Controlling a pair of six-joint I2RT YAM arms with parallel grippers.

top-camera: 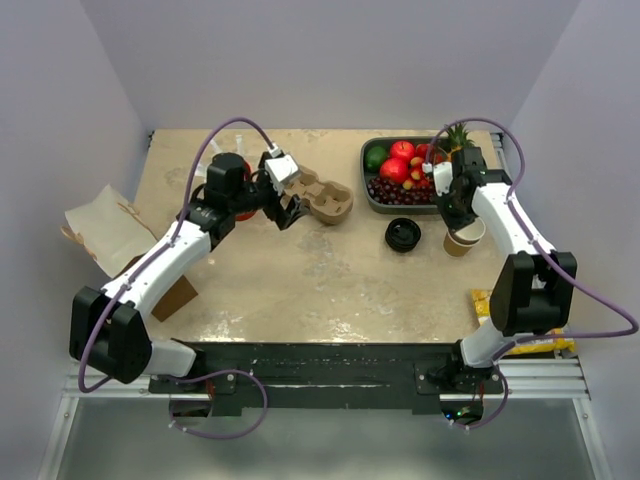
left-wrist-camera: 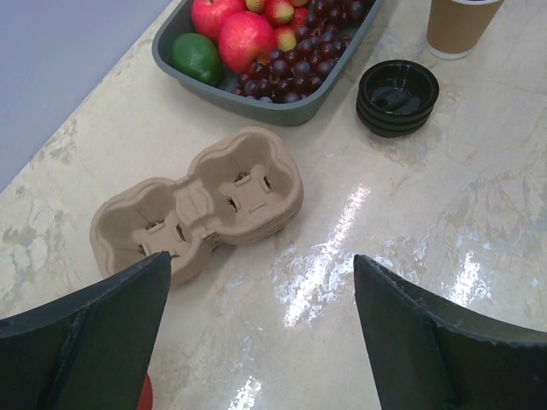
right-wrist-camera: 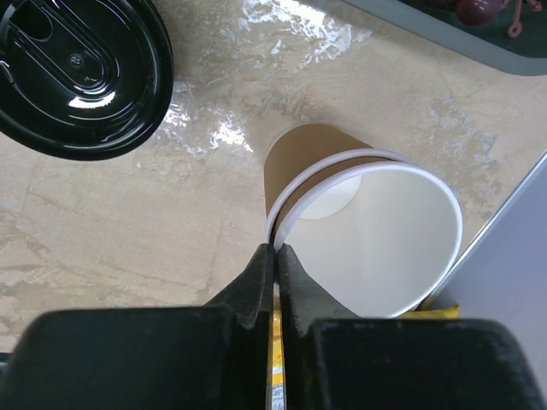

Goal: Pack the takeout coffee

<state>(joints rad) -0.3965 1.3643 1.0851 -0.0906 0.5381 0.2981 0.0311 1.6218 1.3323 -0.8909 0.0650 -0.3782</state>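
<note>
Surface: glossy beige marbled table (top-camera: 300,290), pale lavender walls (top-camera: 330,60) on three sides.

Left: moulded pulp cup carrier (left-wrist-camera: 205,201), matte and lumpy, two wells. My left gripper (left-wrist-camera: 261,265) hangs above it, jaws spread wide, holding nothing.

Right: grey fruit tray (left-wrist-camera: 256,109). Near it stand two nested tan paper coffee cups (right-wrist-camera: 376,222), open-topped, white inside, with a double rim showing. My right gripper (right-wrist-camera: 275,256) is pinched tight on their near rim.

Stack of shiny round black plastic lids (right-wrist-camera: 77,68) lies on the table beside the cups, apart from them.
</note>
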